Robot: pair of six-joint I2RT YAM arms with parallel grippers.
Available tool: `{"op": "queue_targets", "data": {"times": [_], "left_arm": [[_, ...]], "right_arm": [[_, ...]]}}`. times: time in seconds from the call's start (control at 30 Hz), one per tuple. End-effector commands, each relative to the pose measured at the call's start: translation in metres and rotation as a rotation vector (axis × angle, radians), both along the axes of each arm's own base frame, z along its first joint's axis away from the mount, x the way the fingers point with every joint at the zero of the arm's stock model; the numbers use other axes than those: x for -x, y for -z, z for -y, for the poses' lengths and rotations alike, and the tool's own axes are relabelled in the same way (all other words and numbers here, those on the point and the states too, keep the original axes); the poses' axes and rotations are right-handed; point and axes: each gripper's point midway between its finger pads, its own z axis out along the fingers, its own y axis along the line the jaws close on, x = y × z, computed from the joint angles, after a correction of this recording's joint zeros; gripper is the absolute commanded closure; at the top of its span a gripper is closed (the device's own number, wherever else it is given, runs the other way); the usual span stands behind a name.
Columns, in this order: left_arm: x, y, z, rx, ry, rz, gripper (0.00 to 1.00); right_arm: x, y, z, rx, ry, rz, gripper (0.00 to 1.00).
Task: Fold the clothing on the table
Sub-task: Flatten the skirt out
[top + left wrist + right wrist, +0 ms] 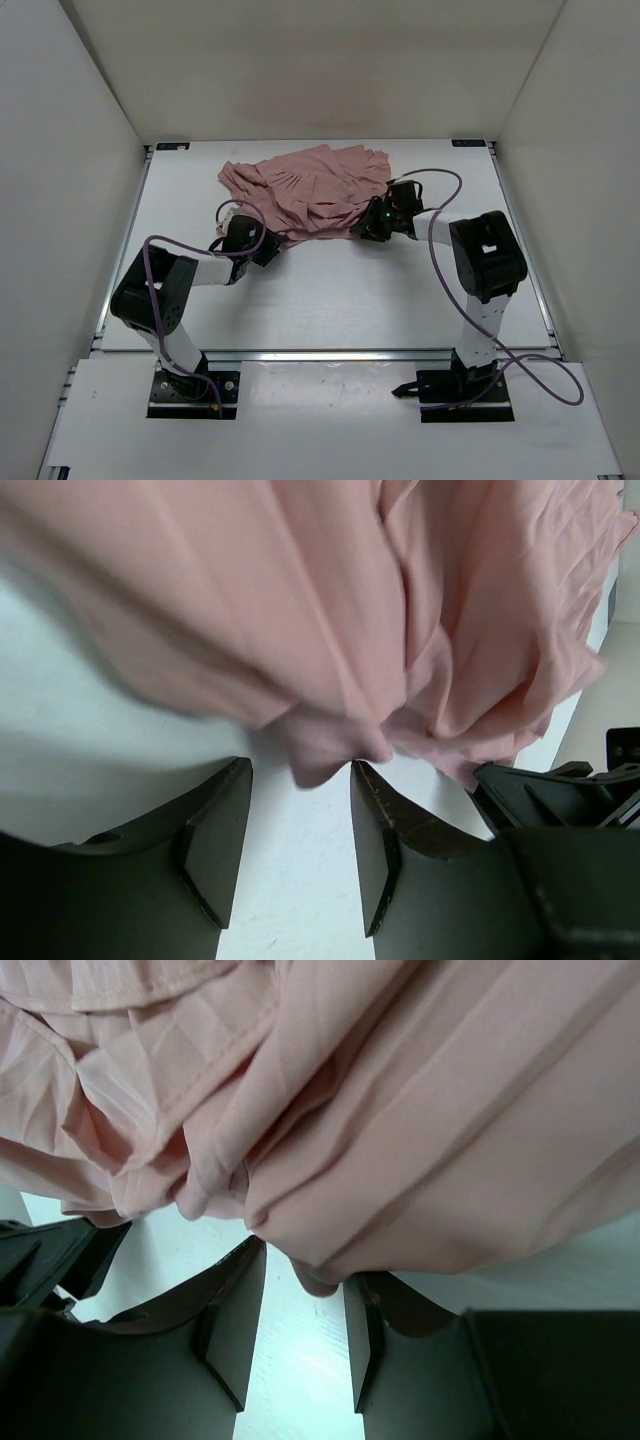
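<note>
The clothing (305, 190), a dusty-pink pleated garment, is found bunched and wrinkled in the upper centre of the overhead frame, lying on the white table (340, 300), with bare surface showing below it. The left gripper (262, 245) is placed at the lower left edge of the cloth and the right gripper (372, 226) at its lower right edge, the two being set well apart with the garment's lower hem between them. In the left wrist view the garment fills the upper part of the frame; the left gripper's jaws are seen standing apart, white table is visible in the gap between the dark fingers (215, 830), and a small fold of the hem hangs just at the mouth of that gap without being pinched. The left gripper is therefore recorded as open, with nothing clamped. In the right wrist view pleated layers cover the upper two thirds of the frame; the right gripper's jaws are likewise parted, table is seen between the fingers (235, 1320), and a rounded fold of the hem dips slightly between the fingertips, touching or nearly touching the finger at the right of the frame. No closed grip on the cloth is observed there, and the right gripper is recorded as open. A purple cable (440, 185) is noted looping above the right arm
</note>
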Motion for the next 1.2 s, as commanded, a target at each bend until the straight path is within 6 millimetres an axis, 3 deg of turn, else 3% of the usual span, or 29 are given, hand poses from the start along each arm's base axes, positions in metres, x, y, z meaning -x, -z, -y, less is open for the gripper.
{"op": "queue_targets", "data": {"times": [0.0,0.27,0.47,0.67,0.87,0.97,1.07,1.1,1.17], "left_arm": [[0.011,-0.013,-0.006,-0.002,-0.038,0.027,0.44],[0.015,-0.012,-0.021,0.002,-0.091,0.043,0.46],[-0.003,-0.021,-0.014,0.036,-0.137,0.080,0.39],[-0.022,-0.026,-0.006,0.056,-0.169,0.088,0.41],[-0.024,-0.012,-0.005,0.130,-0.183,0.046,0.49],[-0.017,-0.016,-0.002,0.163,-0.178,0.040,0.42],[-0.009,-0.021,0.003,0.163,-0.162,0.054,0.70],[-0.009,-0.021,0.003,0.162,-0.155,0.053,0.86],[-0.010,-0.019,0.002,0.159,-0.143,0.047,0.96]], "right_arm": [[0.016,0.008,0.004,0.032,0.010,-0.031,0.66],[0.024,0.012,0.004,0.027,0.012,-0.039,0.66],[0.021,0.016,0.005,0.025,0.020,-0.050,0.65],[0.014,0.016,0.007,0.022,0.023,-0.047,0.65],[0.012,0.018,0.006,0.032,0.014,-0.048,0.64],[0.016,0.021,0.007,0.030,0.013,-0.061,0.65],[0.017,0.024,0.007,0.028,0.013,-0.061,0.65],[0.018,0.025,0.008,0.025,0.015,-0.071,0.65],[0.016,0.024,0.008,0.025,0.012,-0.060,0.66]]}}
